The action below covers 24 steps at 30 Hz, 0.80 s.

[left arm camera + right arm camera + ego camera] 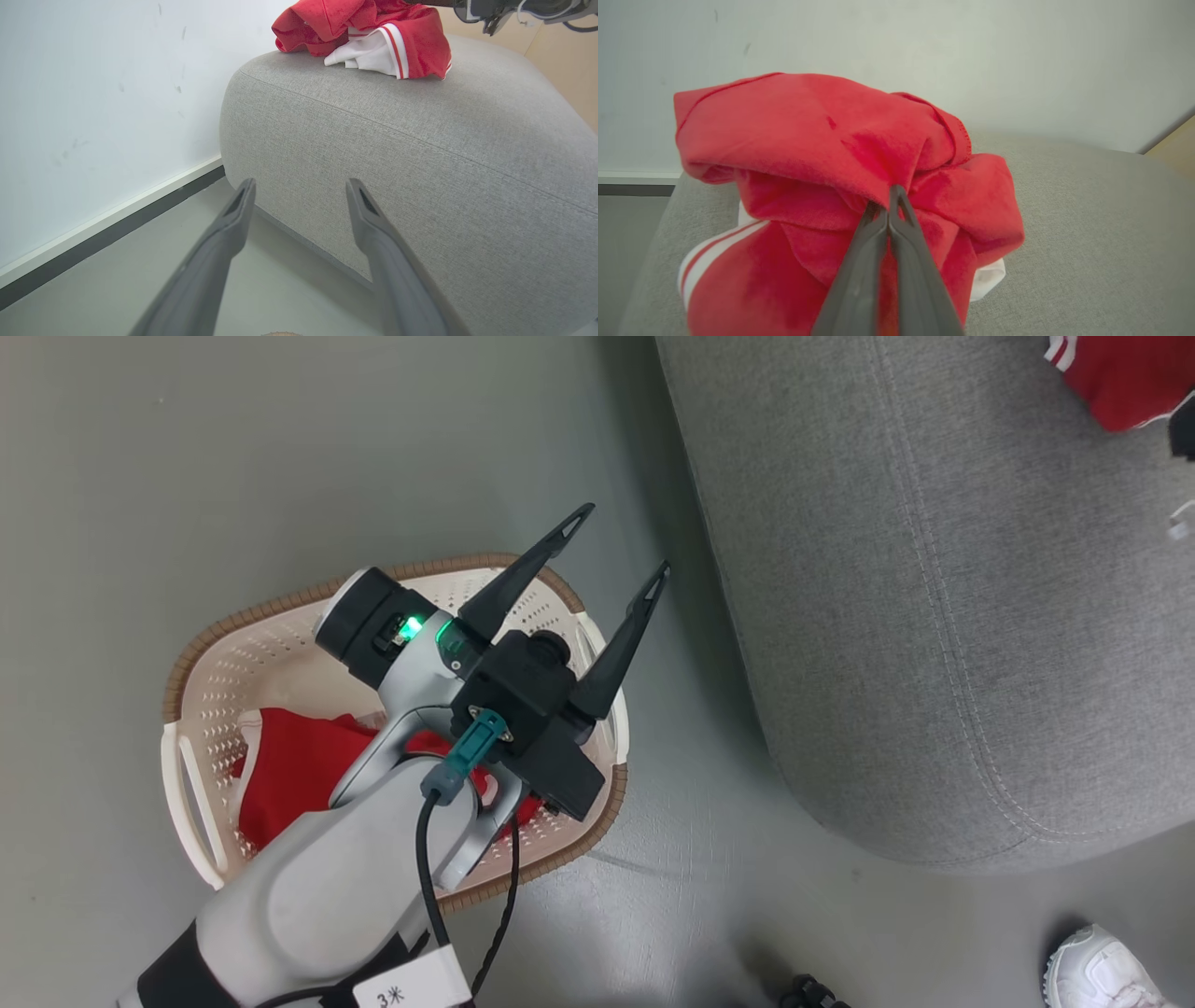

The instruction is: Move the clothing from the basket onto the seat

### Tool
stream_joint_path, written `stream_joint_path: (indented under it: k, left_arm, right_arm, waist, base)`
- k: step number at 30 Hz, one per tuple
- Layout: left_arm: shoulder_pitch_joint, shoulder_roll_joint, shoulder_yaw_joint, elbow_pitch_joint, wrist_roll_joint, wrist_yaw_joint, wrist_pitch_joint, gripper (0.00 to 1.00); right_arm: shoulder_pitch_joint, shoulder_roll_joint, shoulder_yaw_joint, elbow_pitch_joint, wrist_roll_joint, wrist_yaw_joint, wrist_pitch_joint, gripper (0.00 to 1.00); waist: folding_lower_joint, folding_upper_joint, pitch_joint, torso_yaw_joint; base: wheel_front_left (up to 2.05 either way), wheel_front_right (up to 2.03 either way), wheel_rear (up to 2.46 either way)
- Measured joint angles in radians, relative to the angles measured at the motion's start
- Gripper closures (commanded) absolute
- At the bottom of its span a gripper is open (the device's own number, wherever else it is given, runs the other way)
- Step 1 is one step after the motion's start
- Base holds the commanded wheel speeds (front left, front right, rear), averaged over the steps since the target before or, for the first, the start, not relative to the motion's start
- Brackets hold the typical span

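My left gripper [623,539] hangs open and empty above the far rim of the cream basket [210,653], fingers pointing toward the grey seat [934,616]. A red garment [299,765] lies in the basket, partly hidden under my forearm. In the left wrist view the open left gripper [301,186] faces the seat's side [420,154], where a second red garment with white trim [373,32] rests on top. My right gripper [891,193] is shut on a fold of that red garment [822,140], which sits bunched on the seat [1087,210]. The same garment [1130,378] shows at the head view's top right.
Grey floor [280,448] surrounds the basket, with a gap between basket and seat. A person's white shoe [1102,971] stands at the lower right, near a small dark object [808,994]. A white wall with a dark baseboard [107,224] runs behind the seat.
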Motion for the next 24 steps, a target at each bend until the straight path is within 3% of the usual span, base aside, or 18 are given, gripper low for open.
stream_joint_path:
  k: [1,11,24]
  left_arm:
    - [0.000,0.000,0.003,0.001,0.000,0.000,-0.001,0.00]
    - [0.034,-0.002,0.052,0.043,-0.026,0.000,-0.037,0.00]
    - [0.091,-0.030,0.135,0.121,-0.092,0.000,-0.067,0.00]
  right_arm:
    - [0.003,0.003,0.001,0.007,0.000,0.001,-0.004,0.00]
    - [0.075,0.026,0.021,0.014,-0.005,0.016,-0.009,0.00]
    - [0.181,0.062,0.027,-0.077,-0.027,0.025,-0.015,0.00]
  waist:
    - [0.0000,0.0000,-0.003,0.000]
    - [0.0000,-0.0001,-0.063,-0.002]
    - [-0.0001,-0.0002,-0.222,0.025]
  base:
    - [0.00,0.00,0.00]
    - [0.00,0.00,0.00]
    - [0.00,0.00,0.00]
